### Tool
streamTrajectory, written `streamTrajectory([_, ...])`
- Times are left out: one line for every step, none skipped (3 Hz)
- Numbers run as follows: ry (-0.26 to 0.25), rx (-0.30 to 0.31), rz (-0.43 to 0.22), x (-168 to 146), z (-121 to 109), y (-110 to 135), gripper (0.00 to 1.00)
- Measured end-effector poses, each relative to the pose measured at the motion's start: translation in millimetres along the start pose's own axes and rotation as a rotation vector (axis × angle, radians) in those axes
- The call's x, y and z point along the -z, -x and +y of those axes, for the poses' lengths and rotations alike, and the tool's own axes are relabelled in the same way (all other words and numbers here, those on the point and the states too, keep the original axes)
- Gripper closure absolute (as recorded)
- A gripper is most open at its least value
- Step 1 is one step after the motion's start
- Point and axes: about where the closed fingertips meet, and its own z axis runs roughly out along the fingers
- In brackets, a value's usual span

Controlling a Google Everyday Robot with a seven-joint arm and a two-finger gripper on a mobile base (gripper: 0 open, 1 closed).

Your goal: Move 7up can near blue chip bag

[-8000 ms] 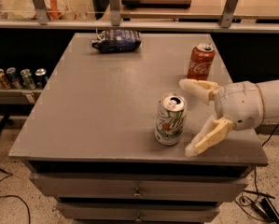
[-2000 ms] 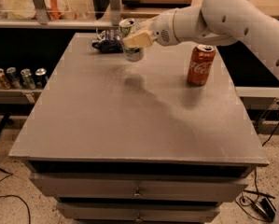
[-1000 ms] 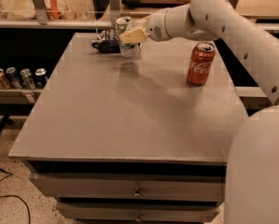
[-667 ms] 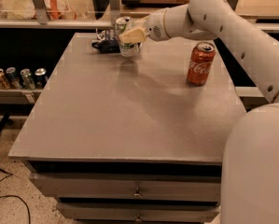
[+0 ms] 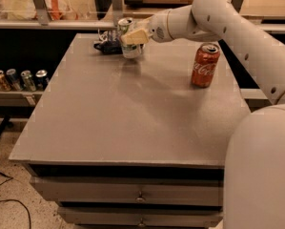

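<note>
The 7up can [image 5: 128,47] stands upright at the far side of the grey table [image 5: 132,118], its silver top and green print showing. My gripper [image 5: 134,34] is opening around the 7up can, its cream fingers [image 5: 135,36] on either side of it. The blue chip bag [image 5: 108,46] lies flat just left of and behind the can, mostly hidden by the can and the gripper. The can's base is at or just above the tabletop; I cannot tell which.
An orange-red Coca-Cola can [image 5: 204,65] stands upright at the table's right side. Several cans [image 5: 18,79] stand on a low shelf to the left. A counter with rails [image 5: 61,13] runs behind the table. My arm [image 5: 237,37] spans the right side.
Since eight seconds ago the gripper has carried the 7up can from the table's front right to the far side beside the blue chip bag. Over the last second nothing has visibly moved.
</note>
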Motion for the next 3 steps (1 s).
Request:
streamTrajectory([0.002, -0.003, 0.0, -0.8, -0.3, -0.8, 0.36])
streamTrajectory([0.007, -0.005, 0.0, -2.2, 0.1, -1.6, 0.13])
streamTrajectory([0.012, -0.007, 0.002, -3.5, 1.0, -2.7, 0.0])
